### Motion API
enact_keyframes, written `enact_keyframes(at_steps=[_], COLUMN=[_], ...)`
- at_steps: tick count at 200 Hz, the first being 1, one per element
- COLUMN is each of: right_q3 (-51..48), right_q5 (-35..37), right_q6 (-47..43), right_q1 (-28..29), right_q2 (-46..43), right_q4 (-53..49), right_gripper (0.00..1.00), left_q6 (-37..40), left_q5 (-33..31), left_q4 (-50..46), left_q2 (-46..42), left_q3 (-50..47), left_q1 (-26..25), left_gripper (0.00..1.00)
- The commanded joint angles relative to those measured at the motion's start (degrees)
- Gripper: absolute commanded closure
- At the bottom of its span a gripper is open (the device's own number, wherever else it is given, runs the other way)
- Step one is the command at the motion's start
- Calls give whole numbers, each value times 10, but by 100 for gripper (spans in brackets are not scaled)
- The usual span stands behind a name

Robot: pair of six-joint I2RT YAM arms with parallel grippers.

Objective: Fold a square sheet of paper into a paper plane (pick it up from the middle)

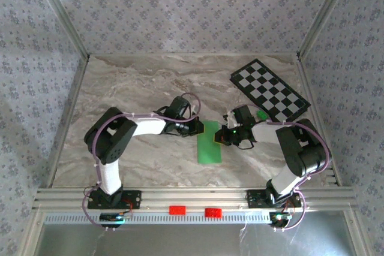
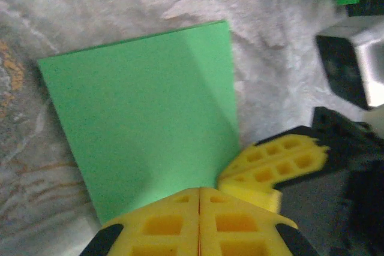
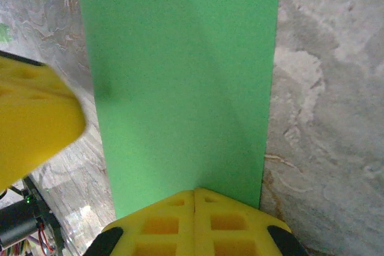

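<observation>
Left claw [image 2: 199,193] and right claw [image 3: 195,193] were both closed, tips at the square sheet of paper's [image 1: 209,142] short end. Risk: uneven pushing would skew the crease.

Looks like a robot lab test cell tbh: marble-look worktop [image 1: 138,88] boxed in by wallpapered panels [image 1: 180,10] on aluminium framing [image 1: 66,22], left arm [image 1: 114,142] and right arm [image 1: 300,148] bolted to a rail [image 1: 192,199], plus a checkered board [image 1: 270,90].
</observation>
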Motion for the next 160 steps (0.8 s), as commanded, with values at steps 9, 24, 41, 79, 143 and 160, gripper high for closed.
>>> enact_keyframes(at_steps=[9,24,41,79,143,160], right_q3=[-31,-32,-32,-32,-32,-32], right_q5=[113,112,112,111,111,108], right_q6=[-3,-3,-3,-3,-3,-4], right_q1=[-4,-4,-4,-4,-5,-5], right_q2=[33,29,30,29,31,31], right_q4=[-93,-94,-94,-94,-92,-92], right_gripper=[100,100,100,100,100,100], left_q6=[8,7,20,36,48,39], left_q5=[-17,-29,-32,4,6,10], left_q4=[-38,-37,-57,-77,-94,-71], left_q2=[26,23,21,12,77,94], left_q3=[-2,-12,4,65,115,102], left_q1=[0,2,3,11,32,37], left_gripper=[93,92,92,90,91,91])
